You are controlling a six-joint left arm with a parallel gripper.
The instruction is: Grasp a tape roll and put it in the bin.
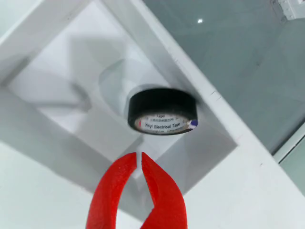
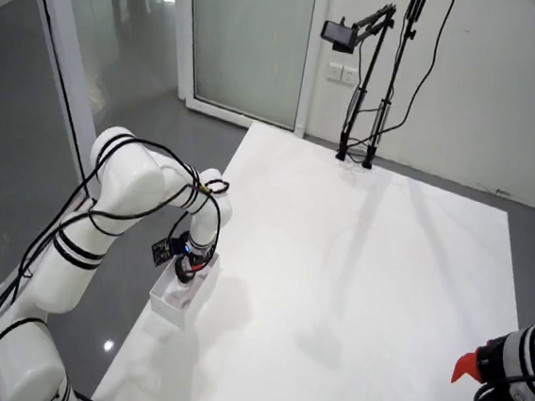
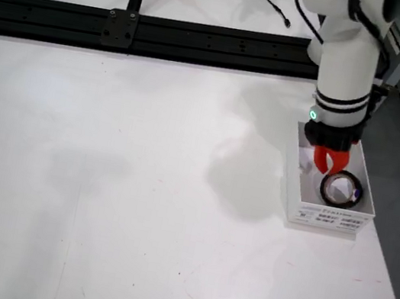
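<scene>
The view that rides on the tool shows the tape roll standing on its edge inside the bin, just beyond the clenched, empty tool; looks light, stiff, smooth-sided; best pinched across its rim.

Bright, even overhead light throughout. Soft shadows fall below the gripper inside the bin; its red fingers blur close up, and the glossy floor beyond shows glare.
</scene>
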